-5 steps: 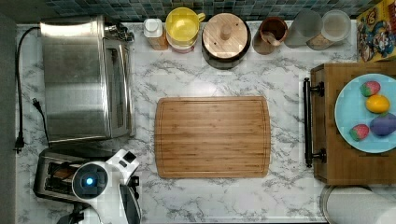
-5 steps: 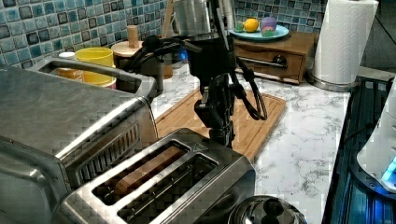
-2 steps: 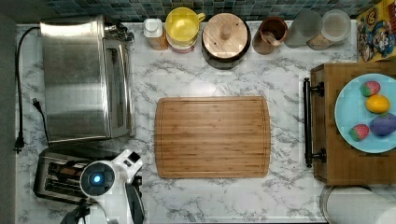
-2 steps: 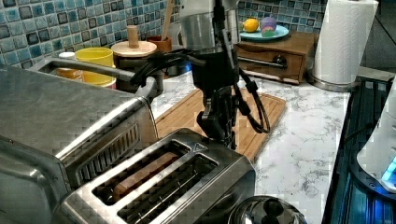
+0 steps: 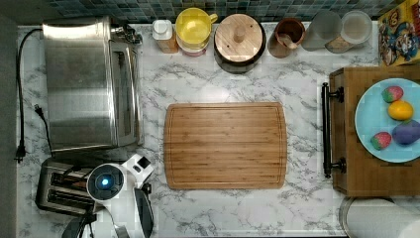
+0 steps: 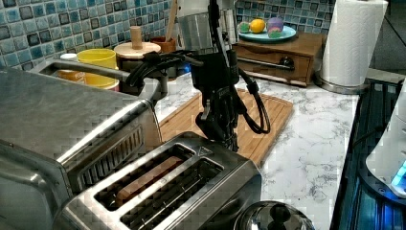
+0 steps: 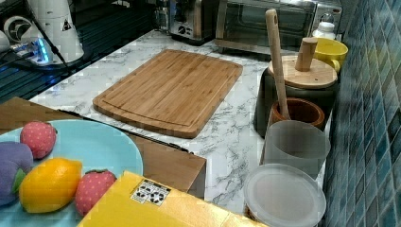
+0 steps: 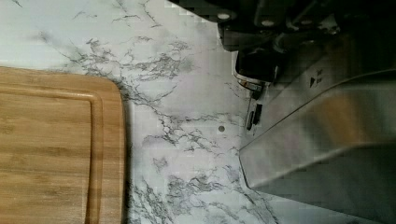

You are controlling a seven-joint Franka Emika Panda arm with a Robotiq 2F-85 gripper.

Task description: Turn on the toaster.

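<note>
Small brushed-steel two-slot toaster (image 6: pixel 177 187) sits on white marble counter (image 5: pixel 307 89), at the top view's lower left, just in front of the large steel toaster oven (image 5: pixel 86 82). Black pincer (image 6: pixel 225 136) hangs at the toaster's far end, beside the bamboo cutting board (image 5: pixel 225 146). Arm hides lever; pincer state: practically closed.

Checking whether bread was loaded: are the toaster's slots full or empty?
One slot of the toaster holds a brown slice; the other looks empty.
</note>
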